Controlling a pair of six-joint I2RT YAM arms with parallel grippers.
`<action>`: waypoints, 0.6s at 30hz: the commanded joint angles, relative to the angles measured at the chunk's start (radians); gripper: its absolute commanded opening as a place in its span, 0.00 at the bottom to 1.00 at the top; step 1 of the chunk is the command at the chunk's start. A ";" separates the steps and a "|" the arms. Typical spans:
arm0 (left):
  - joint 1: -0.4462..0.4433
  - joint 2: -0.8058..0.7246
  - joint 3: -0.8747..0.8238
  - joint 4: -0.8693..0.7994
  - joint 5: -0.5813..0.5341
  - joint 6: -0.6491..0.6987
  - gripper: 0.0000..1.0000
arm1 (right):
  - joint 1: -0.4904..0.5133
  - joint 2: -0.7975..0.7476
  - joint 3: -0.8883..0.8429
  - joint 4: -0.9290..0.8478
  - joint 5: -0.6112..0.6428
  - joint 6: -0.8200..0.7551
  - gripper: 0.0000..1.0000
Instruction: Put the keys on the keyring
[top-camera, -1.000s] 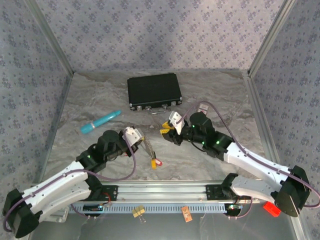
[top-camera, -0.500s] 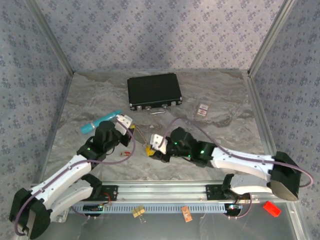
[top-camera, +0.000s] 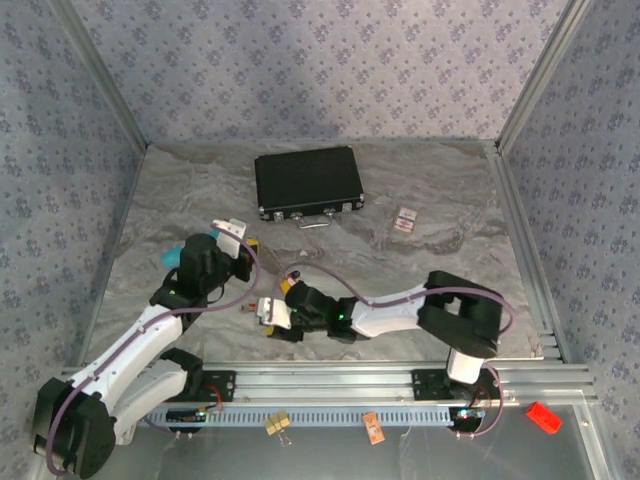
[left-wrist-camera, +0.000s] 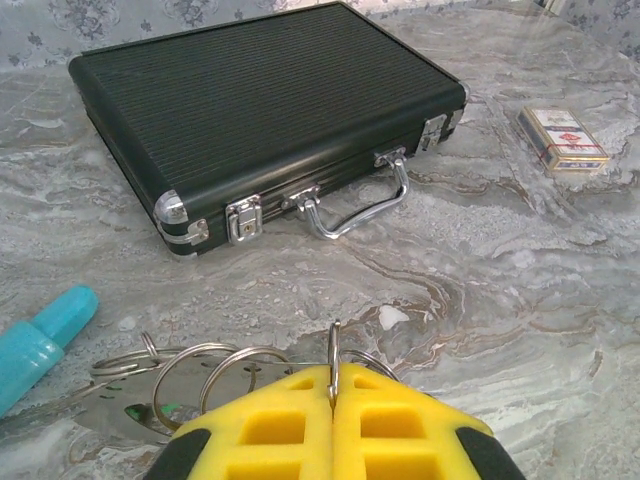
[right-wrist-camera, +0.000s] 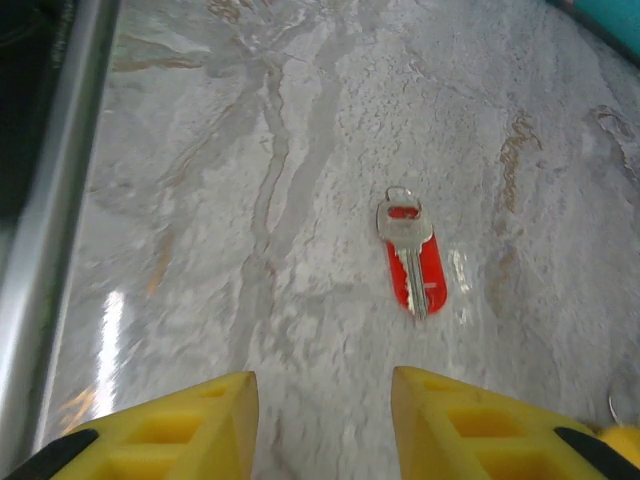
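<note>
While the left claw (left-wrist-camera: 334, 392) keeps its yellow pads pressed together on the thin metal keyring (left-wrist-camera: 334, 350), which stands edge-on between them, the right claw (right-wrist-camera: 325, 400) hangs low over the worktop (right-wrist-camera: 250, 150) with its pads spread. One key (right-wrist-camera: 410, 262) (silver, on a red tag) lies flat on the marbled surface just ahead of the gap of the right claw, close to the near edge of the worktop and left of its middle. Several smaller rings (left-wrist-camera: 200, 368) lie bunched just left of the clamped keyring. Beyond them a black case (left-wrist-camera: 260, 110) sits closed toward the middle of the far edge, handle facing the arms. A small card (left-wrist-camera: 565, 140) lies apart from it on the side of the right edge, and a teal pen (left-wrist-camera: 40, 335) on the side of the left edge.
</note>
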 joint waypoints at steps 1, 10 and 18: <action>0.009 -0.008 -0.008 0.064 0.034 -0.012 0.00 | -0.008 0.076 0.066 0.094 0.043 -0.001 0.44; 0.020 -0.014 -0.007 0.059 0.052 -0.015 0.00 | -0.056 0.252 0.216 0.128 -0.053 -0.009 0.46; 0.025 -0.022 -0.005 0.044 0.061 -0.010 0.00 | -0.078 0.343 0.312 0.094 -0.159 -0.002 0.46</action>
